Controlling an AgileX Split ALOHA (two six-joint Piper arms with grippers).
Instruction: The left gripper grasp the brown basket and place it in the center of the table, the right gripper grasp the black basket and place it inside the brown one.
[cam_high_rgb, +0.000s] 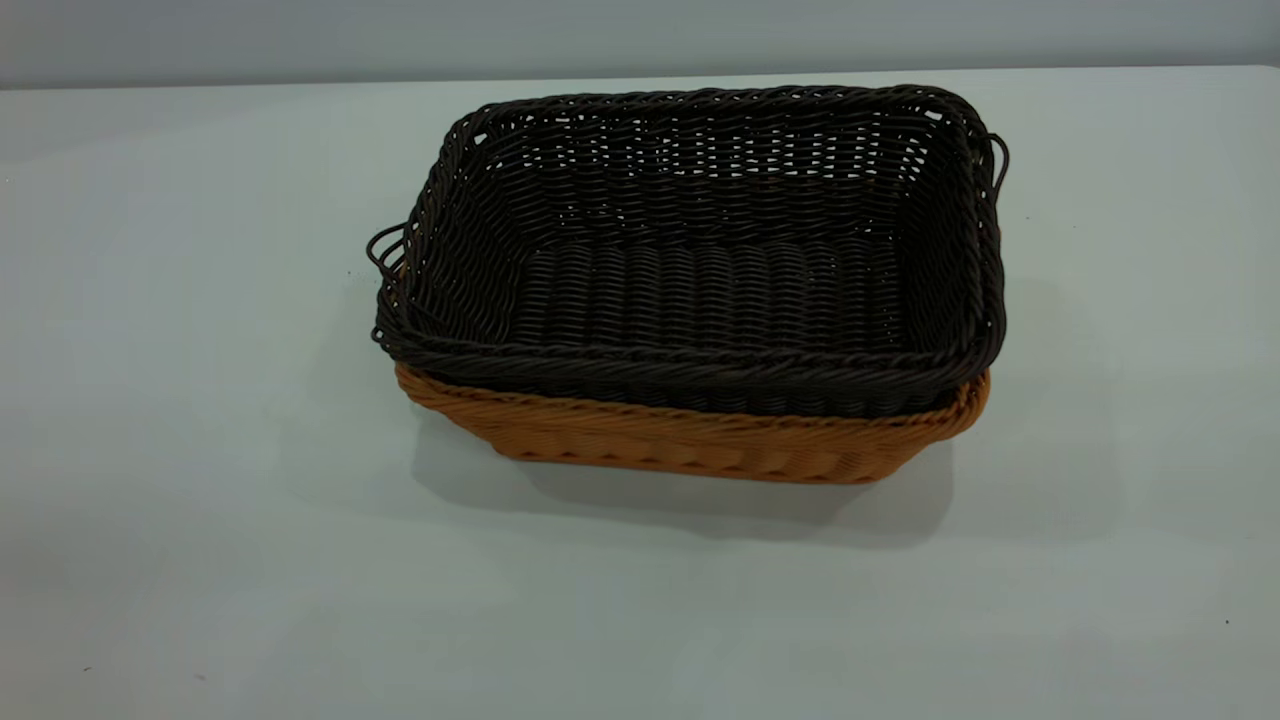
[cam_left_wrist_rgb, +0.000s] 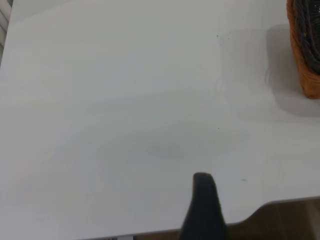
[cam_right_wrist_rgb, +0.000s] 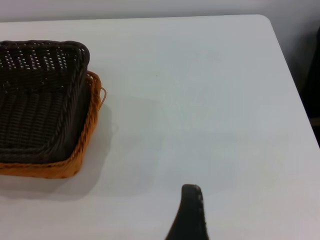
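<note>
The black basket (cam_high_rgb: 700, 250) sits nested inside the brown basket (cam_high_rgb: 700, 440) in the middle of the table (cam_high_rgb: 200, 400); only the brown one's orange rim and lower wall show beneath it. In the right wrist view the black basket (cam_right_wrist_rgb: 35, 105) and the brown rim (cam_right_wrist_rgb: 90, 125) lie off to one side. In the left wrist view only a corner of the brown basket (cam_left_wrist_rgb: 307, 70) shows. Neither gripper is in the exterior view. The left gripper (cam_left_wrist_rgb: 245, 210) shows one finger (cam_left_wrist_rgb: 202, 205) over bare table near its edge, open and empty. The right gripper (cam_right_wrist_rgb: 225, 210) shows one finger (cam_right_wrist_rgb: 190, 210), open and empty, away from the baskets.
The table's edge and brown floor (cam_left_wrist_rgb: 290, 220) show beside the left finger. The table's rounded far corner (cam_right_wrist_rgb: 267, 22) and side edge show in the right wrist view. A grey wall (cam_high_rgb: 640, 35) stands behind the table.
</note>
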